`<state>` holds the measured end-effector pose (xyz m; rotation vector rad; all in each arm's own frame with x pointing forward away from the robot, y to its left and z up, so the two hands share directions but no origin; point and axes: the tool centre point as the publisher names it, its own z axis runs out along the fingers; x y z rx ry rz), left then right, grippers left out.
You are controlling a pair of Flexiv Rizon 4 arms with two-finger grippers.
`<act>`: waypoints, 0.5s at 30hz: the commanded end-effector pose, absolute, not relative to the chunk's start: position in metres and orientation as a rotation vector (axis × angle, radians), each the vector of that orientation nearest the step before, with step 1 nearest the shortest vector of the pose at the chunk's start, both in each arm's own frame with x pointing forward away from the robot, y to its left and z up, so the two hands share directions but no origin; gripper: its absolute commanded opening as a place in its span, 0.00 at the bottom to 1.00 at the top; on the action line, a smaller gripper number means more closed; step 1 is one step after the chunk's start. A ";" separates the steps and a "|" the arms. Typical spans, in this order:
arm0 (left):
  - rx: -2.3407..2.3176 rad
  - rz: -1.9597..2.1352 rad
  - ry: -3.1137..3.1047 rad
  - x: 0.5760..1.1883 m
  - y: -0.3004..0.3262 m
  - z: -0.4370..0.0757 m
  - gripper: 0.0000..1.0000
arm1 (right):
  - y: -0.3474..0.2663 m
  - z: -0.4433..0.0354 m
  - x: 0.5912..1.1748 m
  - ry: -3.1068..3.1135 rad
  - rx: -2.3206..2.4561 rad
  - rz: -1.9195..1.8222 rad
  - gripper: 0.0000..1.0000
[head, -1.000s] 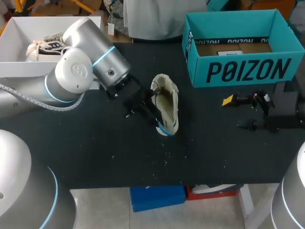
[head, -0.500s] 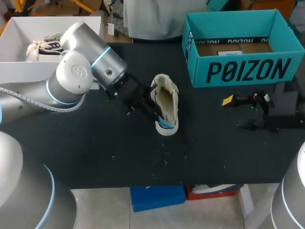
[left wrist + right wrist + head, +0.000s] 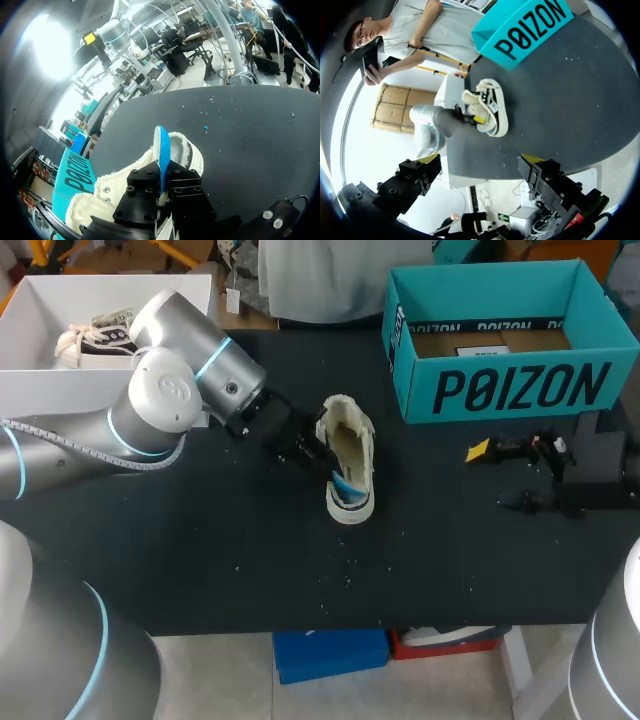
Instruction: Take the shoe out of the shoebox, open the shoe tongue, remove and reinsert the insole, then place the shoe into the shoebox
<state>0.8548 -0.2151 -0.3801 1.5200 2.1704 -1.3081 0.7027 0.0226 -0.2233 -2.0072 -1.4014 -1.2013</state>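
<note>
The left gripper [image 3: 161, 182] is clenching the blue insole [image 3: 162, 150] edge-on between its 2 fingers, the far end sitting inside the shoe [image 3: 192, 152], likely for sliding it along the sole. The shoe is lying in the middle of the surface [image 3: 200, 540]. The right gripper [image 3: 492, 477] is resting released beside the shoebox [image 3: 500, 385], keeping clear

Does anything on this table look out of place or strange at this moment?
Yes. The blue insole stands half out of the shoe, turned on its edge and pinched in the left gripper. Small white crumbs are also scattered over the black table near the shoe.
</note>
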 end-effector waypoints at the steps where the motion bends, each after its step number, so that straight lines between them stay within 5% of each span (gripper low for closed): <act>1: 1.506 -1.282 2.171 0.859 -0.219 -0.383 0.00 | 0.023 -0.223 0.703 -1.402 -2.009 -1.199 1.00; 15: 1.658 -1.020 2.209 0.866 -0.221 -0.381 0.00 | 0.023 -0.223 0.703 -1.402 -2.009 -1.199 1.00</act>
